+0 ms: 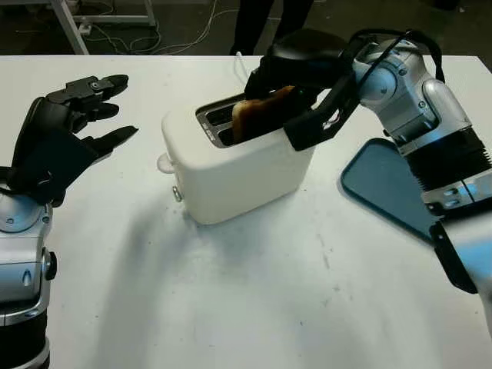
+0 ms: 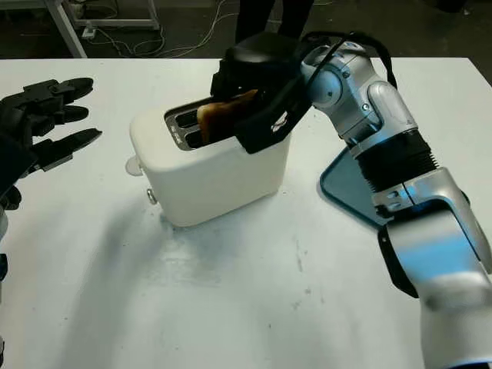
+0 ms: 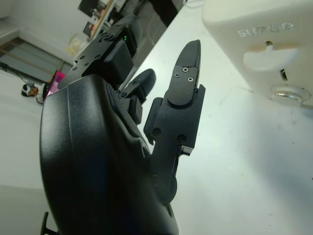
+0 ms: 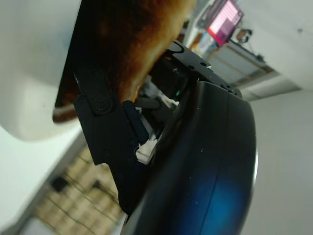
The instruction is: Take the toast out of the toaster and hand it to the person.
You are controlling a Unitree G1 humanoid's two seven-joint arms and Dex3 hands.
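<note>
Your right hand (image 1: pixel 296 81) is closing on the toast (image 1: pixel 257 110), tilted lengthwise along the toaster (image 1: pixel 231 165) slot. Your left hand (image 1: pixel 69 134) hovers open, well apart.

The toaster (image 1: pixel 238 165) stands mid-table (image 1: pixel 254 307) before me, the toast (image 1: pixel 257 111) sticking up out of its nearer slot. My right hand (image 1: pixel 296 84) reaches over the toaster's right end, fingers closing around the toast. A tray (image 1: pixel 380 188) lies right of the toaster. My left hand (image 1: pixel 69 134) hangs open, well left of it. A person (image 1: pixel 261 23) stands behind the table's far edge.
</note>
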